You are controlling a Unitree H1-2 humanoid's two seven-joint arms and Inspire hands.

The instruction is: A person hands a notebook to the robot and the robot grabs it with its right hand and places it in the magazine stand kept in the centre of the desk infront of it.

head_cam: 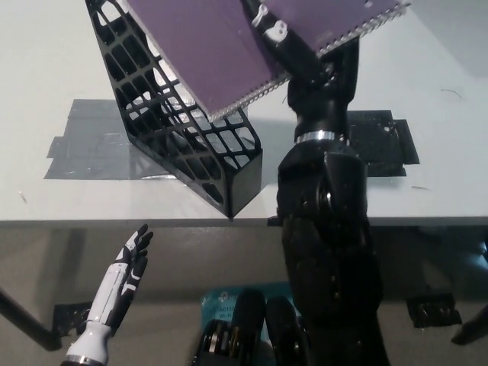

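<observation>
White, our left hand (122,286) rests low at the near left, fingers apart, holding nothing. Farther right, the black magazine stand (183,126) sits on the tabletop (46,61). Above it our right hand (286,42) grips the purple notebook (221,46), tilted over the stand's open top.

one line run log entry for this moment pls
stage: placing | right hand: shut on purple notebook, over the black magazine stand | notebook: not yet seated | left hand: open, resting lower left below desk edge
</observation>
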